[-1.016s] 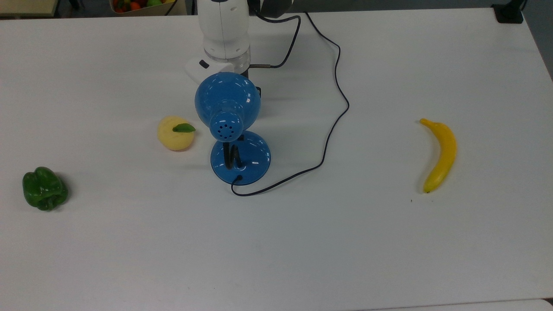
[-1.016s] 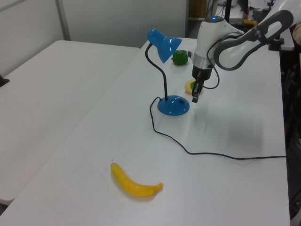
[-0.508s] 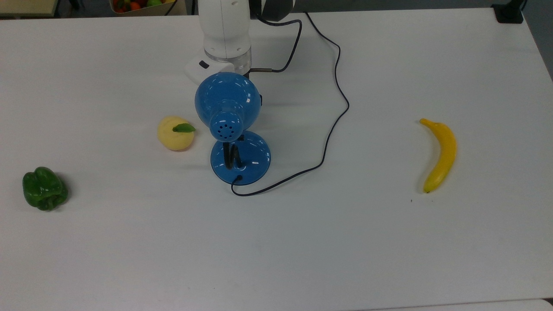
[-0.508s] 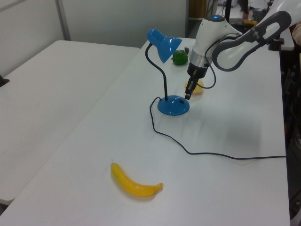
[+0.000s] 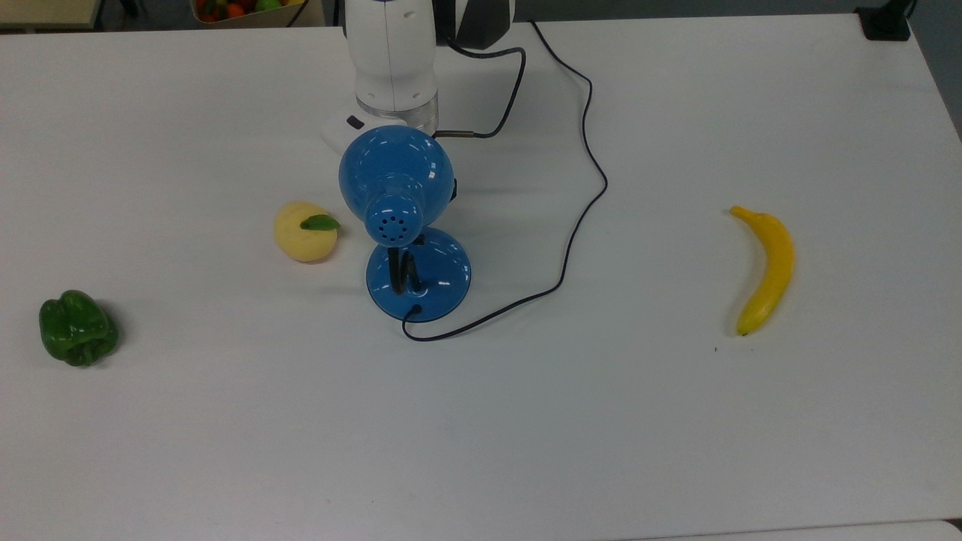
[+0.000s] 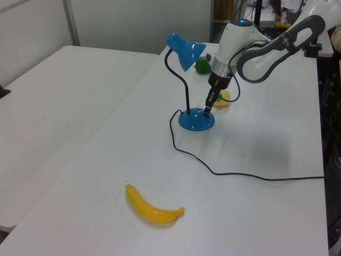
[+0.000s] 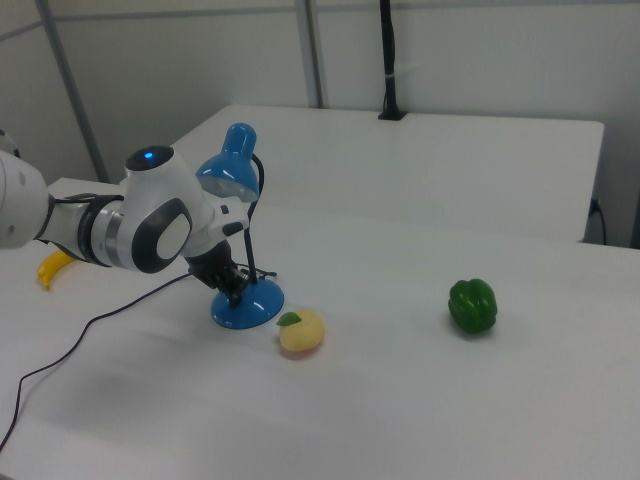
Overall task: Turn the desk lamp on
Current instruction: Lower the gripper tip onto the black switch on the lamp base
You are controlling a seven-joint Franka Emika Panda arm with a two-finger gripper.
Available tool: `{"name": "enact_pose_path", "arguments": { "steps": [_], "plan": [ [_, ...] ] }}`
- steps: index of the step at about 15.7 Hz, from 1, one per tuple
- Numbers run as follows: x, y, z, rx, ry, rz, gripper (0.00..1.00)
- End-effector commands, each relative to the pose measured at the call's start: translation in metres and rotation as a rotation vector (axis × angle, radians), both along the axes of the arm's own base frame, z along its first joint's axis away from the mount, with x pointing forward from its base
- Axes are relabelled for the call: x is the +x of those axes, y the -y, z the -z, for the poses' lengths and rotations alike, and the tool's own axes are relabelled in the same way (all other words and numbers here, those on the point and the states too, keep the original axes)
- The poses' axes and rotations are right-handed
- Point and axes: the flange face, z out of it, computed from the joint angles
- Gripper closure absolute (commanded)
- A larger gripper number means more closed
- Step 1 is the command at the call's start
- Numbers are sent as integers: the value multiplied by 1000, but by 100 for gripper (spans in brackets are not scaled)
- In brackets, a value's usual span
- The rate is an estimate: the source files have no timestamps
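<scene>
Desk (image 5: 676, 451): white, wide, carrying every item listed.

Desk lamp (image 5: 396, 180): glossy blue, upright near the middle of the desk, somewhat toward the far edge in the top view. Dome shade with a perforated cap, black bent neck, round blue base (image 6: 196, 120) flat on the desk. No glow is visible at the shade.

Cord (image 5: 579, 225): thin, black, leaving the near side of the base in the top view, looping toward the top view's right and running off toward the far edge.

Arm (image 6: 250, 45): white with dark joints, reaching in from the far edge in the top view, bent down toward the lamp.

Gripper (image 6: 209, 105): black, pointing downward, its tip at the upper surface of the lamp's base on the side away from the neck in the left view; contact cannot be confirmed. The jaws are shut.

Yellow round fruit (image 5: 305, 231): with a green leaf, just beside the base on the top view's left, apart from it.

Green pepper (image 5: 77, 328): well apart, near the edge at the top view's left.

Banana (image 5: 765, 269): yellow, lying flat, well apart toward the top view's right.
</scene>
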Motion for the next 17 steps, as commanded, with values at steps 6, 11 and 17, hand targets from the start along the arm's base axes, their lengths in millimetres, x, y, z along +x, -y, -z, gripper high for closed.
{"name": "enact_pose_path", "arguments": {
  "steps": [6, 11, 17],
  "plan": [
    [5, -6, 7, 1, 23, 13, 100],
    [7, -6, 9, 4, 47, 12, 100],
    [8, -7, 10, 5, 52, 12, 100]
  ]
}}
